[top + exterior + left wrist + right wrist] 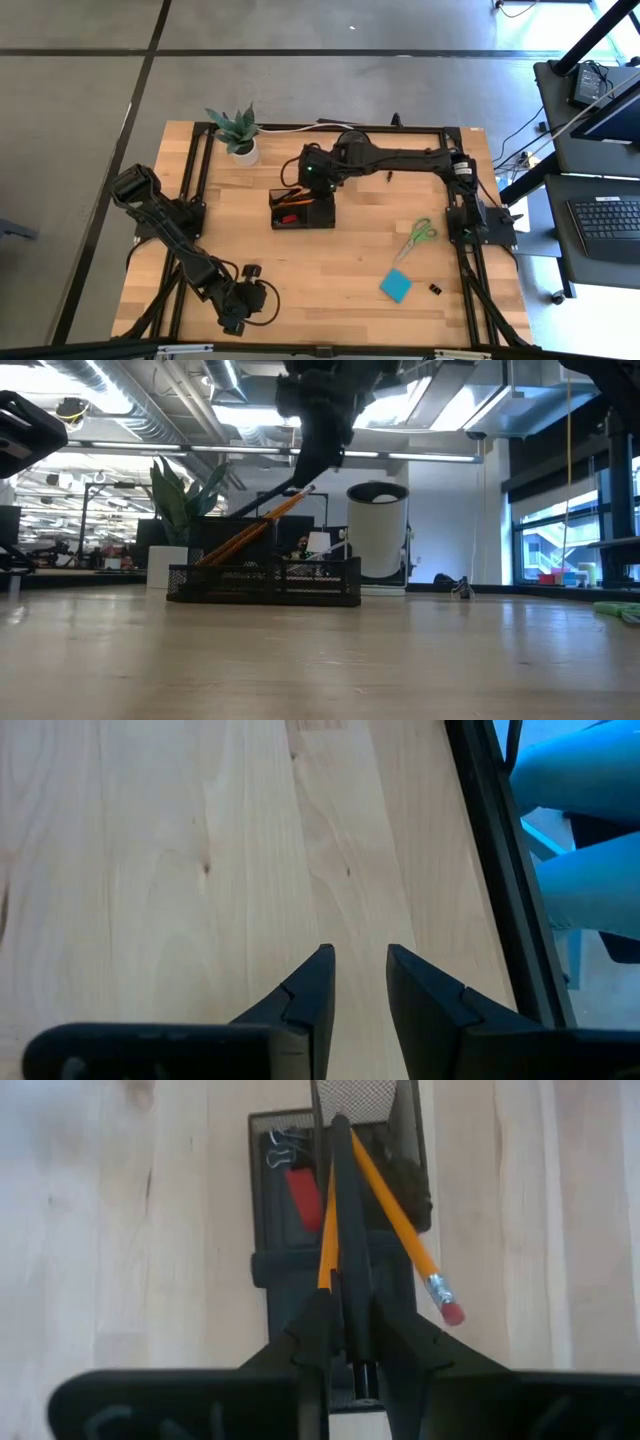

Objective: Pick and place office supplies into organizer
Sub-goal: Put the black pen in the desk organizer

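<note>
The right hand (345, 1320) gripped a black pen (345, 1210) over the organizer (300, 212): light, stiff, slippery, best pinched mid-barrel. The left hand (355, 985) waited, released.

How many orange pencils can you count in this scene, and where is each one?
2. One orange pencil leans in the organizer, eraser end up. The other pencil lies alongside a black pen clamped in the right gripper above it. Others may be hidden.
</note>
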`<action>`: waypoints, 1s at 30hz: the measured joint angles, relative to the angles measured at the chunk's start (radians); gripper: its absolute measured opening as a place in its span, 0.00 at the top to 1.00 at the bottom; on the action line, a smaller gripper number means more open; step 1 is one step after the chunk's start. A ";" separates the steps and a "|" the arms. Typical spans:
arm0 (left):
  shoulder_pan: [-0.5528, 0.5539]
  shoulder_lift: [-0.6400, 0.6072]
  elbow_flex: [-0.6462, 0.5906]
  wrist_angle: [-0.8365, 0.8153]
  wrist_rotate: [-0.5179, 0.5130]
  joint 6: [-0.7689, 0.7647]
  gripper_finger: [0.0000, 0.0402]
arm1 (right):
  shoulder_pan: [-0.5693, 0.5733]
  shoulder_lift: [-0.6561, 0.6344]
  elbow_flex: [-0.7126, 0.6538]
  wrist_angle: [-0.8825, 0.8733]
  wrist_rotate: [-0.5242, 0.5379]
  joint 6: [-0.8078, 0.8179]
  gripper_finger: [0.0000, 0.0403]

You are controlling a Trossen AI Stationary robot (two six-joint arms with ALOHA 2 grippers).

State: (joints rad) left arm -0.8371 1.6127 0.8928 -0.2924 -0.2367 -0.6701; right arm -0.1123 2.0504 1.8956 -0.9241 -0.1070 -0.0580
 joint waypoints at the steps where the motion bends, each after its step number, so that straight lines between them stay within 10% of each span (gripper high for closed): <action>1: 0.000 0.000 0.000 0.000 0.000 0.000 0.79 | 0.000 0.000 -0.012 0.020 0.000 -0.001 0.87; 30: 0.002 0.000 0.000 0.003 -0.034 0.002 0.79 | -0.005 0.011 -0.070 0.174 0.011 -0.001 0.81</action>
State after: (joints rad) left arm -0.8356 1.6127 0.8928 -0.2893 -0.2703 -0.6682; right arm -0.1173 2.0609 1.8256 -0.7506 -0.0956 -0.0593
